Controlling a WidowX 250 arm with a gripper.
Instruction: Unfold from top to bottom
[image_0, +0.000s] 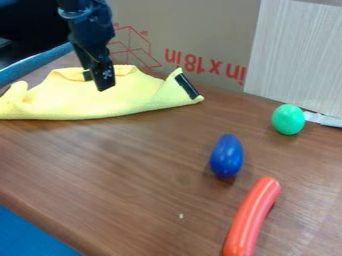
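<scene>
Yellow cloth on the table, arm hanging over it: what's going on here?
A black robot arm has its gripper down at the yellow cloth, apparently to unfold it. Whether it has hold of the fabric, I can't tell. The cloth lies rumpled, its far edge partly folded over, so the unfolding looks unfinished. Nearer the camera, a blue egg, a green ball and a red sausage sit apart from it on the table.

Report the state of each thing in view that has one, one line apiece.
Yellow cloth: bunched and partly folded, right corner turned up.
Gripper: at the cloth; can't tell whether it grips.
Blue egg-shaped object: on the table, no visible break.
Green egg-shaped object: likewise.
Red sausage-shaped object: lying down, slightly curved.
</scene>
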